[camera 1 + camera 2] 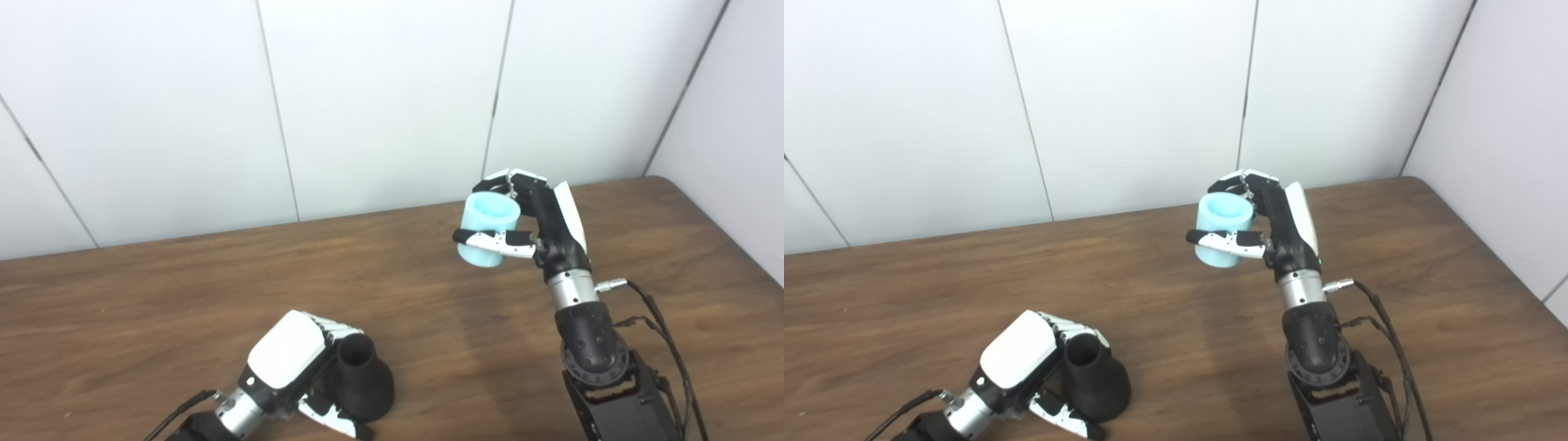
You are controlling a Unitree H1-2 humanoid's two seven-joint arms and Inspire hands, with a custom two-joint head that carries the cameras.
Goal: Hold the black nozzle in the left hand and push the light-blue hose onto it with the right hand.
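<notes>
The black nozzle (362,380) stands on the wooden table (153,306) near the front edge, narrow open end up and wide base down. My left hand (288,361) is wrapped around it from the left, fingers behind and thumb in front. The light-blue hose (489,229), a short thick tube, is held above the table at the back right. My right hand (539,223) is shut on the hose, thumb across the front and fingers behind, with one open end facing up. In the right eye view the hose (1224,229) and nozzle (1093,378) are well apart.
White wall panels (380,104) rise directly behind the table's back edge. A side wall (735,122) runs along the table's right edge. Cables (661,331) hang from the right wrist. Bare wood lies between the two hands.
</notes>
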